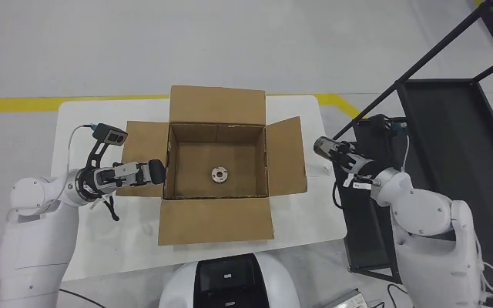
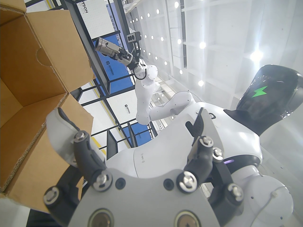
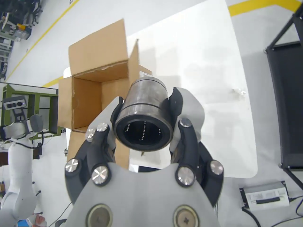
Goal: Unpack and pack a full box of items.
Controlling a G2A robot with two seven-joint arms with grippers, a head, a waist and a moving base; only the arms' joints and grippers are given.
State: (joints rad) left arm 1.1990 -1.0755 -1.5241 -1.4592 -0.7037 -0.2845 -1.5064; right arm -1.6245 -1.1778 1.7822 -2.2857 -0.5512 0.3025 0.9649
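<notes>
An open cardboard box (image 1: 179, 165) stands in the middle of the white table (image 1: 85, 123), all flaps folded out. One small round flanged metal part (image 1: 219, 175) lies on its floor. My left gripper (image 1: 156, 171) rests at the box's left wall, over the left flap. Its fingers (image 2: 62, 124) are spread wide with nothing between them. My right gripper (image 3: 148, 99) is shut on a dark metal cylinder (image 3: 144, 112) with a hollow bore. It hangs beyond the box's right flap (image 1: 286, 154), over the table's right edge (image 1: 322, 146).
A black metal rack (image 1: 443, 146) stands just right of the table, close behind the right arm. A yellow line (image 1: 77, 101) runs along the floor behind the table. A grey device (image 3: 265, 196) lies on the floor.
</notes>
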